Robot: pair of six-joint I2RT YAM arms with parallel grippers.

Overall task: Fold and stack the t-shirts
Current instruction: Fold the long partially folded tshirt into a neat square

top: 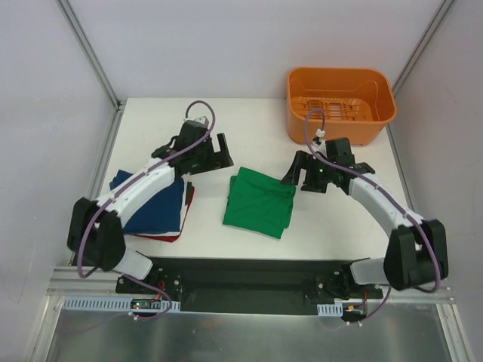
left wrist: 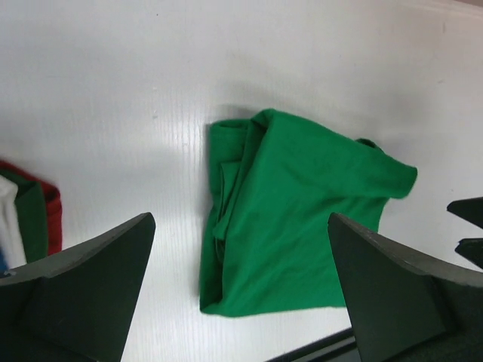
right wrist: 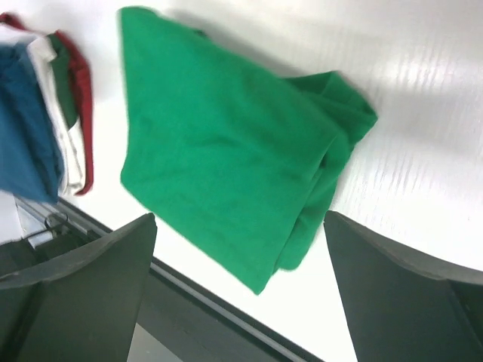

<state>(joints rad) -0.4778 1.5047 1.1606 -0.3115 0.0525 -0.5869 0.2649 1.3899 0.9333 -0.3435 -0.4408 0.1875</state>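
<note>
A folded bright green t-shirt (top: 260, 201) lies in the middle of the white table; it also shows in the left wrist view (left wrist: 290, 215) and the right wrist view (right wrist: 226, 158). A stack of folded tees lies at the left with a navy blue one (top: 155, 204) on top and a red edge (top: 175, 237) below; the right wrist view shows the navy (right wrist: 26, 128), white and red (right wrist: 81, 98) layers. My left gripper (top: 211, 153) is open and empty, above the table to the upper left of the green tee. My right gripper (top: 306, 175) is open and empty, just right of the green tee.
An orange plastic basket (top: 341, 105) stands at the back right corner. The table's black front rail (top: 249, 275) runs along the near edge. Metal frame posts stand at the back corners.
</note>
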